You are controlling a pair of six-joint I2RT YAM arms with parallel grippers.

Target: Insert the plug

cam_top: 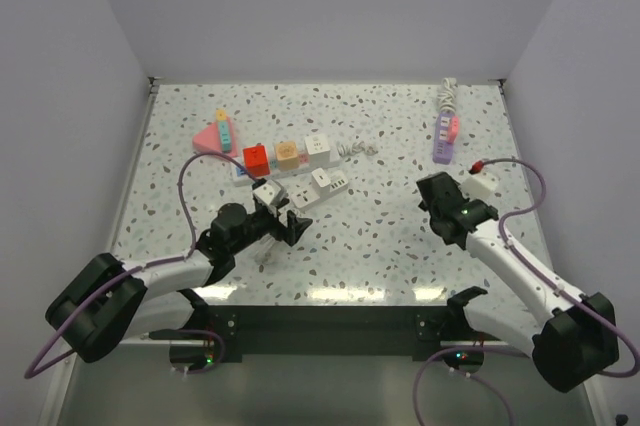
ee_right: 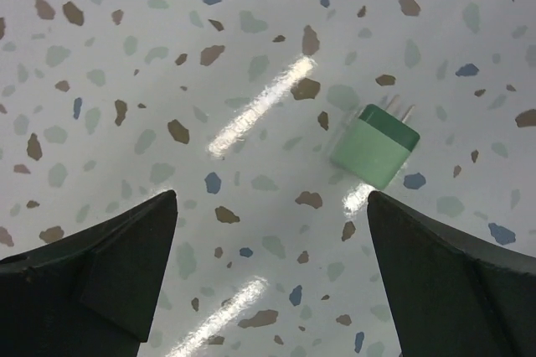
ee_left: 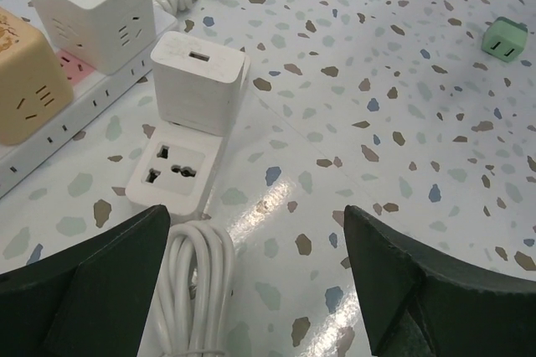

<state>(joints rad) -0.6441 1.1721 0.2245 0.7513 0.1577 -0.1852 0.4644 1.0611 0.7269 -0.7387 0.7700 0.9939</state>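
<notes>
Presently, at the left of the desk (cam_top: 400, 246), a pink triangular block (cam_top: 210, 138) is seen. To its right a red cube (cam_top: 256, 157), an orange cube (cam_top: 287, 153) and a white cube socket (cam_top: 317, 146) are lined up along a white power strip (ee_left: 50, 135).

Just in front of this row the left gripper (cam_top: 288, 227) is held low over the desk, its jaws spread wide with nothing gripped. In its wrist view a flat white socket plate (ee_left: 172, 171) is found ahead of it, with a white charger block (ee_left: 199, 80) plugged in at the plate's middle. A coiled white cable (ee_left: 197, 290) is laid on the near side of the plate, beside the left finger.

Further right, a purple power strip (cam_top: 446, 136) is placed near the far edge. The right gripper (cam_top: 440, 196) is held over the desk, fully spread and empty. The green plug (ee_right: 374, 146) is seen lying flat under it, nearer the right finger and touched by neither, its prongs pointed away. It is kept well apart from the sockets at the left.
</notes>
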